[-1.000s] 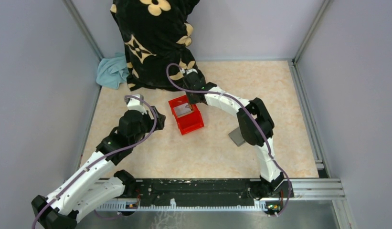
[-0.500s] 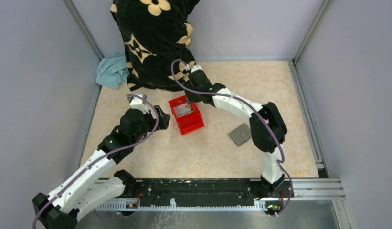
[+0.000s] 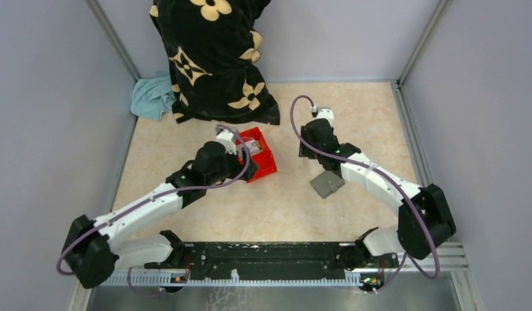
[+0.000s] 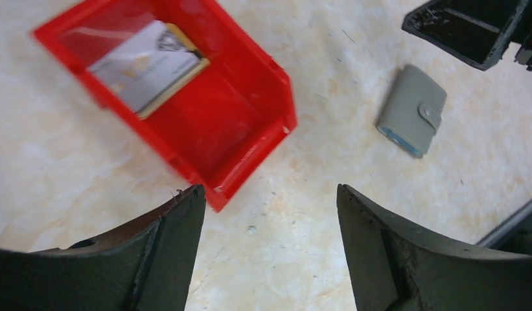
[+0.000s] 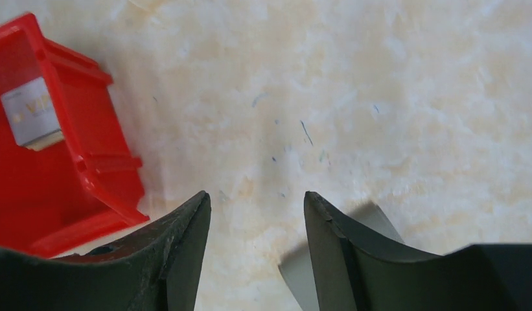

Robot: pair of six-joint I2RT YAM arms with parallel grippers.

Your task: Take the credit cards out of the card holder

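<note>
The credit cards (image 3: 253,148) lie stacked in a red bin (image 3: 268,167), silver-grey on top with a tan-gold edge below; they also show in the left wrist view (image 4: 146,65) and the right wrist view (image 5: 31,111). The card holder (image 3: 327,184) is a grey wallet lying folded shut on the table, its snap tab visible (image 4: 412,110). My left gripper (image 3: 242,154) is open and empty over the bin's near corner (image 4: 269,194). My right gripper (image 3: 310,149) is open and empty between bin and wallet (image 5: 256,197); its finger hides part of the wallet (image 5: 380,223).
A black blanket with tan flowers (image 3: 211,58) and a blue cloth (image 3: 153,96) lie at the back left. Grey walls enclose the table. The bin's red walls show in both wrist views (image 4: 250,149) (image 5: 107,168). The right arm (image 4: 477,26) is beyond the wallet.
My right gripper has pulled out of the red bin and swung right toward the wallet. My left arm has reached right, up to the bin. The cards stay in the bin.
</note>
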